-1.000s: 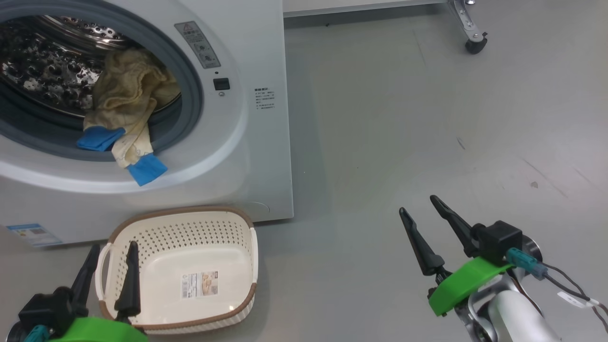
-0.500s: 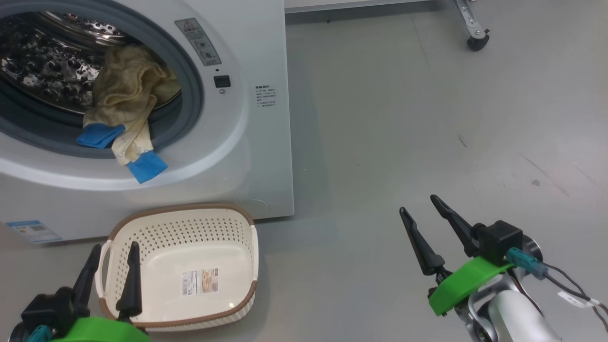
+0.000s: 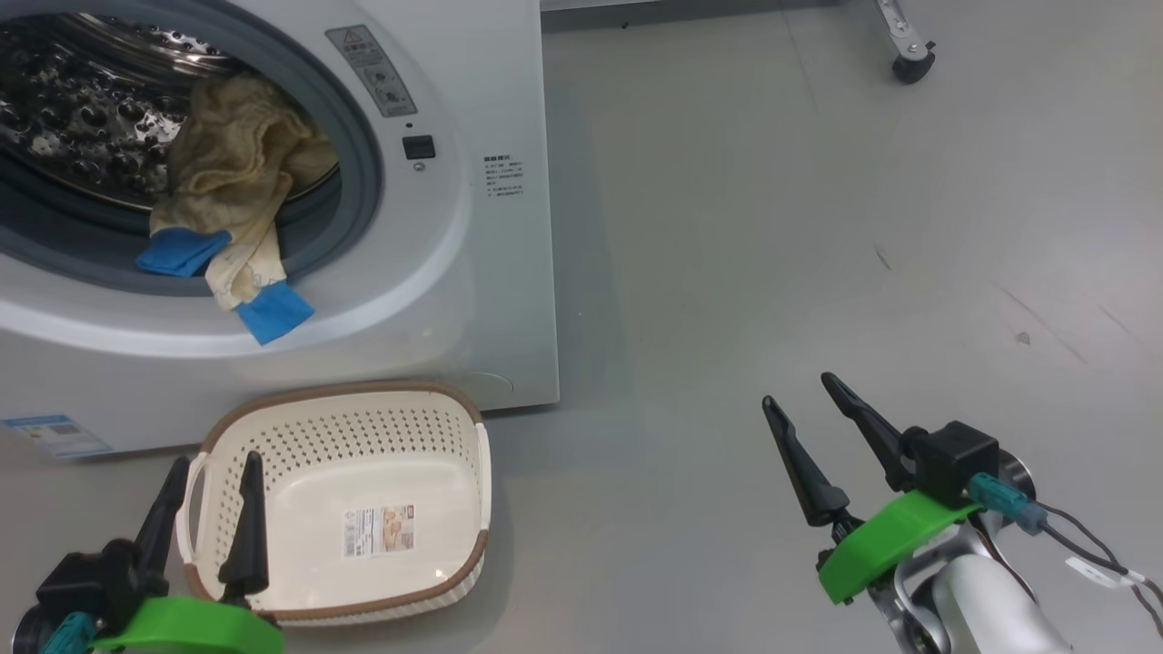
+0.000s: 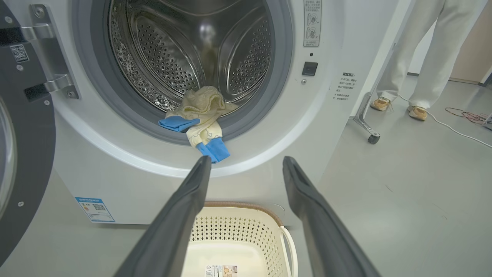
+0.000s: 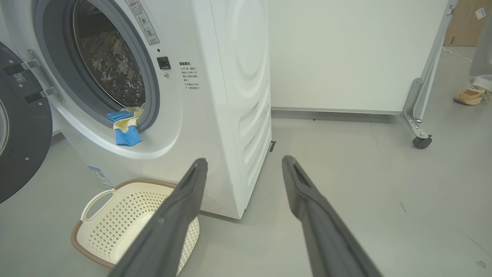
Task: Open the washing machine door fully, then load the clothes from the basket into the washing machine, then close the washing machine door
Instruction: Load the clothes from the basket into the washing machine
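Door (image 4: 23,154) stands swung wide at left of washer (image 3: 491,291), so step one looks done. Basket (image 3: 363,427) on floor (image 3: 772,227) in front of washer is empty, label (image 3: 380,531) on its bottom. Clothes (image 3: 232,182) sit bunched at drum's front lip, two blue cuffs (image 3: 273,313) hanging out, one over grey seal (image 3: 363,182), one past it on white front. Loading looks done bar tucking those cuffs; closing door is left. Left jaws wide apart, empty, at basket's near-left edge. Right jaws wide apart, empty, over floor at right. Head view gives basket's inside. Left wrist view gives door, hinge (image 4: 54,82), deep drum (image 4: 184,46), a person's legs (image 4: 423,57) far right.
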`<state>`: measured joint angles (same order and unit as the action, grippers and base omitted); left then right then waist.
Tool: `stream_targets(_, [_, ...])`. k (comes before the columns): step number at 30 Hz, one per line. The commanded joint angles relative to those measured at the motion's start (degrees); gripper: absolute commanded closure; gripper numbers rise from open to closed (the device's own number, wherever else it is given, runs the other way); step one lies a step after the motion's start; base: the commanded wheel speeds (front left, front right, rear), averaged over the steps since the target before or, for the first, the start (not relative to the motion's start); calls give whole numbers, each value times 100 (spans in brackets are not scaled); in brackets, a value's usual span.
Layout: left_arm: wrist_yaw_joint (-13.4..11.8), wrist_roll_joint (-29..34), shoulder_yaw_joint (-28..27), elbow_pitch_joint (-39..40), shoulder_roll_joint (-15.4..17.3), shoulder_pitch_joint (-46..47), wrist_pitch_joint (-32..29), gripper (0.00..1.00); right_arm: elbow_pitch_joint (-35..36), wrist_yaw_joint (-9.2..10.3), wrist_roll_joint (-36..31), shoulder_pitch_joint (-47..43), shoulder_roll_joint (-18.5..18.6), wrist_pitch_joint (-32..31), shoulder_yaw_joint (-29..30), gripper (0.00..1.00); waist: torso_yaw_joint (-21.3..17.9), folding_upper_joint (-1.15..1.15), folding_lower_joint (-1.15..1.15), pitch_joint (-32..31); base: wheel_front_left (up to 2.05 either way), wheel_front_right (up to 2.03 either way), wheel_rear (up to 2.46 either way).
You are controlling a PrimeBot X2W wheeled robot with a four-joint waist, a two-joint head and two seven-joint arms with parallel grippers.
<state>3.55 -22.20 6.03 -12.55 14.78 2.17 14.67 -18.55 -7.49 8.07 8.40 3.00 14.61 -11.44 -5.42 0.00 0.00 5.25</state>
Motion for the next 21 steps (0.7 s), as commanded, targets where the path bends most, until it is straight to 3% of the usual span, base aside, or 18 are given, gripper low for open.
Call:
stream_targets(1, [23,47,-263,129,87,310,33,0,207,0,24,199,-13,39,-130,0,-7,0,0,57,0,0,0])
stream_targets(12, [130,-182,-274,-59,236,1029,-256,0,326,0,-23,466,-13,39,-152,0,-48,0,0,882,0,0,0])
stream_targets(21, [303,-576,-370,-341,879,2370,-1017,0,477,0,-62,841,-13,39,-133,0,-162,0,0,1815,0,0,0])
